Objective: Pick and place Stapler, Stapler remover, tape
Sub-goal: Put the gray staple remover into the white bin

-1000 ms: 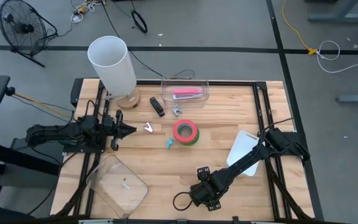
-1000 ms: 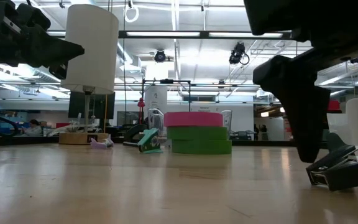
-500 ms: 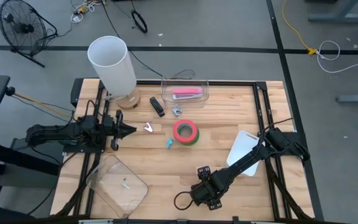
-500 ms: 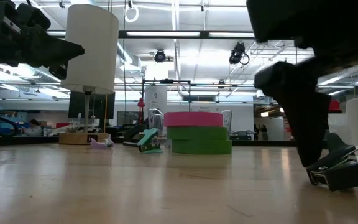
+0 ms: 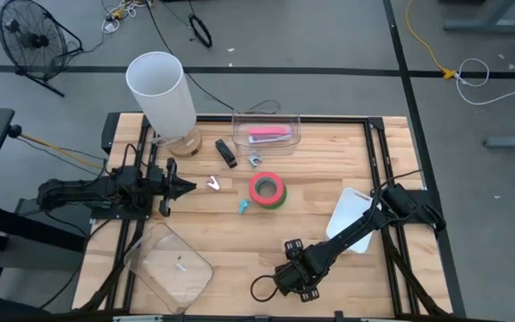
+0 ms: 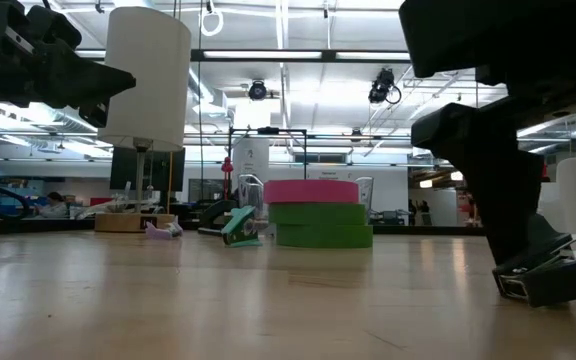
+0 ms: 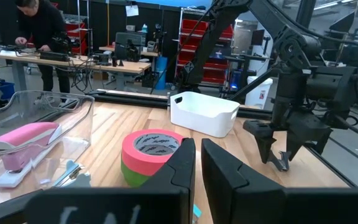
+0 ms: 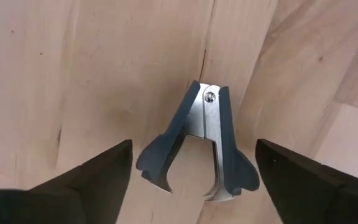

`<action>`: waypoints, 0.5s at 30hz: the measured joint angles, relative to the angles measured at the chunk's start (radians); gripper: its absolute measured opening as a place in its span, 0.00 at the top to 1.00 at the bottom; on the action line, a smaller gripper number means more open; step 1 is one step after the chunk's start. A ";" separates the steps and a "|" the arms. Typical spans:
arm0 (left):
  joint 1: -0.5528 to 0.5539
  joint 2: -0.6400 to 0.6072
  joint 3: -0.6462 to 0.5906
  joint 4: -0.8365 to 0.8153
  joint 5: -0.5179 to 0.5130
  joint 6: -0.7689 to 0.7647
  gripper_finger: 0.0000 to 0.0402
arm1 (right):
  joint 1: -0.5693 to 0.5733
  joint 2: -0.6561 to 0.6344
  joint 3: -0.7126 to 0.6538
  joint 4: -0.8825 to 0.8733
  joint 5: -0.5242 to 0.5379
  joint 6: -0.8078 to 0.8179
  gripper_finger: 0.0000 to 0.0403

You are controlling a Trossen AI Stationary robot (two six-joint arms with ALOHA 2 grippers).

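Light: bright, even, from ceiling strip lights point(image 6: 318, 100).
Glare: ceiling fixtures blown out, low view.
Shadows: soft on table point(image 5: 311, 224).
Focus: own fingers point(image 8: 86, 180) blurred.

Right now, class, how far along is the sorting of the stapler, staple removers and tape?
Done: a pink stapler lies in the clear bin. In hand: the open right gripper hangs over a blue staple remover, not gripping. Left: the stacked tape rolls sit on the table; the shut left gripper waits.

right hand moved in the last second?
Yes, slightly. In the low view the right hand has drifted down, and hangs open over the staple remover.
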 joint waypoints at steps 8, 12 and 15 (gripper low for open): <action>0.000 0.000 0.000 0.000 0.000 0.000 0.93 | 0.000 0.000 0.000 0.000 -0.007 0.000 0.36; 0.000 0.000 0.000 0.000 0.000 0.000 0.93 | 0.000 0.000 0.000 0.000 -0.007 0.000 0.44; 0.000 0.000 0.000 0.000 0.000 0.000 0.93 | 0.000 0.000 0.000 0.000 -0.007 0.000 0.50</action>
